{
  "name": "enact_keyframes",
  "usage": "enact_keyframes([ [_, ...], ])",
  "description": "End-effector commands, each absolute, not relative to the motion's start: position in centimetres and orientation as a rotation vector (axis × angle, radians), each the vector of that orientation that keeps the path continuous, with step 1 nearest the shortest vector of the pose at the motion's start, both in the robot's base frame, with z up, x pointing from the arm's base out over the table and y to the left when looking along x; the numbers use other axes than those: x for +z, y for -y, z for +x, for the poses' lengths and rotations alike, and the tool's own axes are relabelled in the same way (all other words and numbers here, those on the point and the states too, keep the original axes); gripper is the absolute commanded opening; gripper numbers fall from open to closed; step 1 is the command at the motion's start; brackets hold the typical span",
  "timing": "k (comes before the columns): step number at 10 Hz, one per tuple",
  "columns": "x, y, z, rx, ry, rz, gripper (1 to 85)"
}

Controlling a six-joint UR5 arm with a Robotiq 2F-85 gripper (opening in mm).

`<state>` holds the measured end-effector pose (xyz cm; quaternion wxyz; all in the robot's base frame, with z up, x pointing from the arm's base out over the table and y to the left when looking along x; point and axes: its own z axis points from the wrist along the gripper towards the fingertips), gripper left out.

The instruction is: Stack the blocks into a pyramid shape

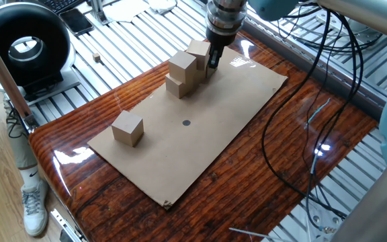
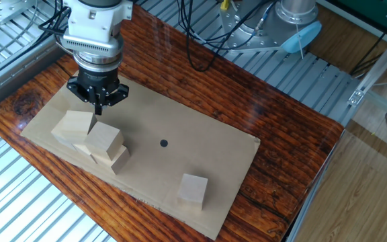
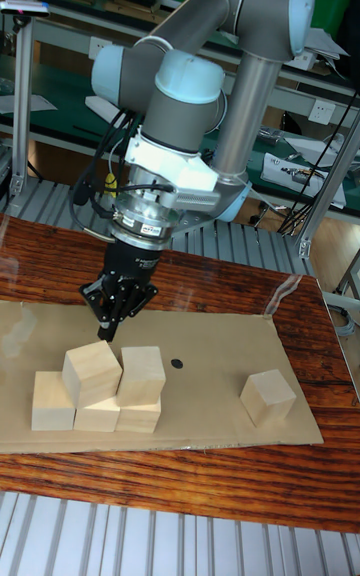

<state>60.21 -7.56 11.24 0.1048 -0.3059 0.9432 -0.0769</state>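
Note:
Five tan blocks form a stepped pile (image 3: pixel 98 391) on the cardboard sheet (image 3: pixel 200 406), three at the base and two above. The same pile (image 1: pixel 185 70) (image 2: pixel 89 140) shows in both fixed views. A sixth block (image 1: pixel 127 128) (image 2: pixel 193 189) (image 3: pixel 267 396) lies alone toward the sheet's other end. My gripper (image 3: pixel 105 332) (image 2: pixel 99 108) (image 1: pixel 213 62) hangs point-down just behind the pile, close to the upper blocks but apart from them. Its fingers are shut together with nothing between them.
A black dot (image 1: pixel 186 123) marks the middle of the sheet. The sheet lies on a glossy wooden tabletop (image 1: pixel 247 168). A tiny wooden cube (image 1: pixel 97 58) sits on the metal slats beyond it. Cables (image 1: pixel 294 121) trail over the right side; a black round device (image 1: pixel 24 47) stands far left.

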Motion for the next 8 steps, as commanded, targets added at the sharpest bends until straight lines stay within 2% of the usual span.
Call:
enact_keyframes([
  [1,11.8,6.5,61.0,-0.196,-2.759,-0.855,1.0],
  [5,11.7,6.5,60.1,-0.179,-2.796,-0.837,1.0],
  [8,11.1,8.8,59.2,-0.245,-2.802,-0.932,1.0],
])
